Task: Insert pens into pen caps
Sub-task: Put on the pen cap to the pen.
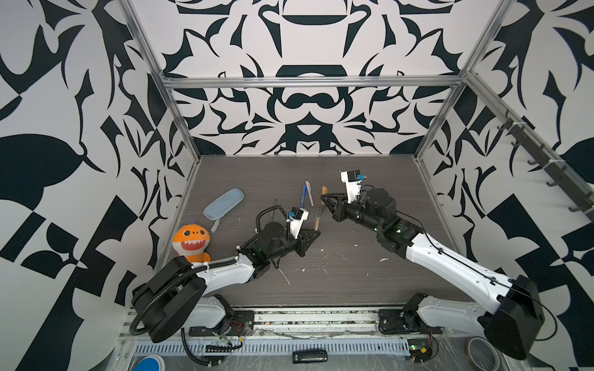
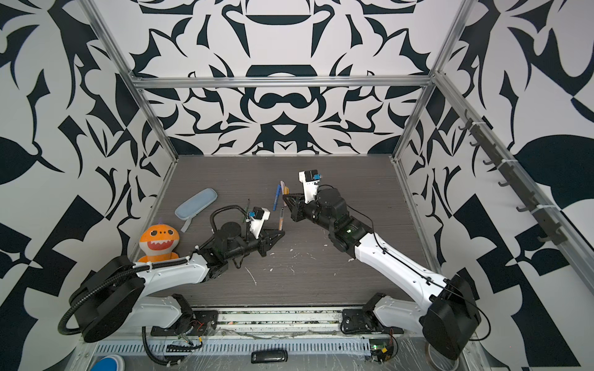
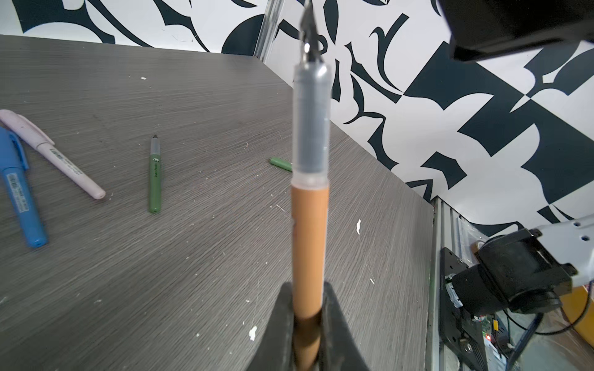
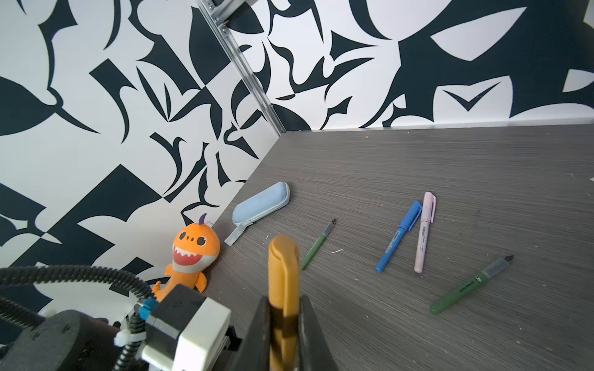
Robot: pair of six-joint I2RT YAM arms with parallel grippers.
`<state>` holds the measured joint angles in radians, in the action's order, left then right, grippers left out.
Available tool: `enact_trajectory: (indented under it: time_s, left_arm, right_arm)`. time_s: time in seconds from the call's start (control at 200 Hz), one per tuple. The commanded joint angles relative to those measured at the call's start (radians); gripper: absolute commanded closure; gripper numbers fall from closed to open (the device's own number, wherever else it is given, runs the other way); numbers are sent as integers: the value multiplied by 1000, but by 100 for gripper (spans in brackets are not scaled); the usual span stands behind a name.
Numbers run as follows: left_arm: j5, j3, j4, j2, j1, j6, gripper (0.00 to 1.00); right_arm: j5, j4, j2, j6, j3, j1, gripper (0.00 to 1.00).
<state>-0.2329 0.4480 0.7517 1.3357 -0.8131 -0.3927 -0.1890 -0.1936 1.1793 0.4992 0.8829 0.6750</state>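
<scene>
Left wrist view: the left gripper (image 3: pixel 308 321) has its jaws pressed on the lower barrel of the orange pen (image 3: pixel 309 237) and holds it off the table (image 3: pixel 193 273). The pen stands straight out from the jaws. Its dark tip is bare, with a clear grey section under it.

The right wrist view shows the right gripper (image 4: pixel 284 318) pinching the orange cap (image 4: pixel 284 266), and the rounded end of the cap sticks out past the jaws. In both top views the pen (image 1: pixel 317 220) (image 2: pixel 281 221) points roughly toward the cap (image 1: pixel 324 190) (image 2: pixel 285 191) with a gap between them – the two do not touch.

Farther out, four pens lie on the table:
- The blue pen (image 4: pixel 400 236) and the pink pen (image 4: pixel 425 231) both wear their caps and lie just beside each other.
- One green pen (image 4: pixel 471 286) lies near them, uncapped, with its tip bare.
- A second green pen (image 4: pixel 316 245), also with a bare tip, lies on the other side, partly hidden behind the orange cap.

A short green piece (image 3: pixel 281 163) shows behind the orange pen – I cannot tell if it is a cap or a pen.

Near the left wall lies the pale blue case (image 4: pixel 262 205). The orange plush (image 4: pixel 193 250) sits close to the strap of the case.
</scene>
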Motion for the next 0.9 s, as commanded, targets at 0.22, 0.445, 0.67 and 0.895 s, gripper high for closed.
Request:
enact_trajectory:
  time_s: [0.22, 0.445, 0.67, 0.895]
  left_arm:
    - [-20, -29, 35, -19, -1, -1, 94]
    - [-28, -34, 50, -20, -3, -1, 94]
    - [-28, -37, 52, -28, -3, 1, 94]
    - [-27, -37, 50, -29, -4, -1, 94]
  right_arm:
    - [27, -76, 19, 1, 12, 24, 91]
    - [67, -87, 23, -6, 9, 24, 91]
    - [52, -81, 46, 5, 8, 24, 91]
    - [30, -78, 42, 29, -21, 26, 91]
